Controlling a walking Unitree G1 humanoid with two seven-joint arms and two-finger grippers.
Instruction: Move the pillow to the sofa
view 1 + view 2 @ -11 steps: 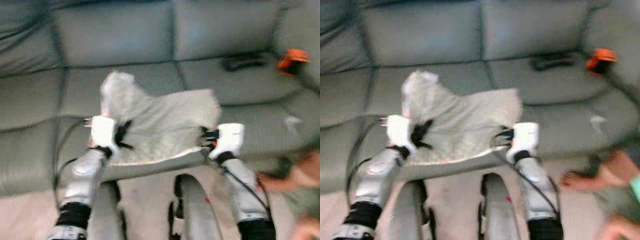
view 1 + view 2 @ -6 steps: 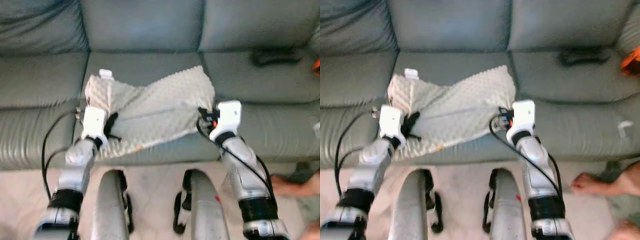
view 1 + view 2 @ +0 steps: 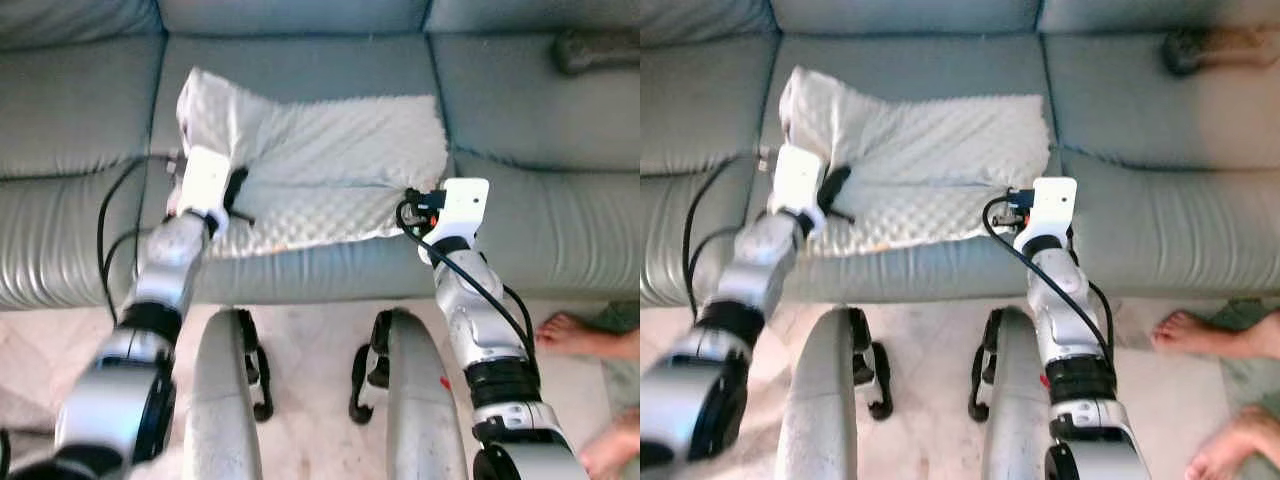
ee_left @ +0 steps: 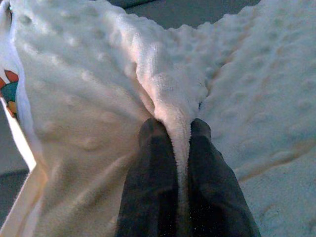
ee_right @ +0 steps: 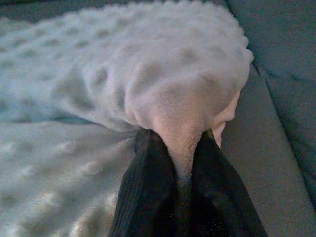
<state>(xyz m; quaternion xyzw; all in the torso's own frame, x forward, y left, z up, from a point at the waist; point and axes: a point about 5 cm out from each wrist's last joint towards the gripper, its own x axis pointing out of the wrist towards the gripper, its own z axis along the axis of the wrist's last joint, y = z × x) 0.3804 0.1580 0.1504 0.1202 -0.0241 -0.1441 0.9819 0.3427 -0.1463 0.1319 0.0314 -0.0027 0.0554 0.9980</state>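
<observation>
A white, bumpy-textured pillow [image 3: 320, 165] lies flat on the middle seat cushion of the grey-green sofa [image 3: 80, 130]. My left gripper [image 3: 238, 192] is shut on a fold of the pillow [image 4: 173, 103] at its left edge. My right gripper [image 3: 415, 205] is shut on the pillow's right front corner [image 5: 182, 113]. In both wrist views the black fingers [image 4: 153, 163] [image 5: 148, 173] pinch the fabric between them. The pillow's front edge stops short of the seat's front edge.
A dark object [image 3: 600, 45] rests on the right seat cushion. A person's bare feet [image 3: 585, 335] stand on the pale tiled floor [image 3: 310, 330] at the right. My two legs [image 3: 225, 410] are close to the sofa's front.
The camera has moved closer and tilted down. The pillow has come down from a raised, bunched shape to lie flatter on the seat, with both grippers still holding it.
</observation>
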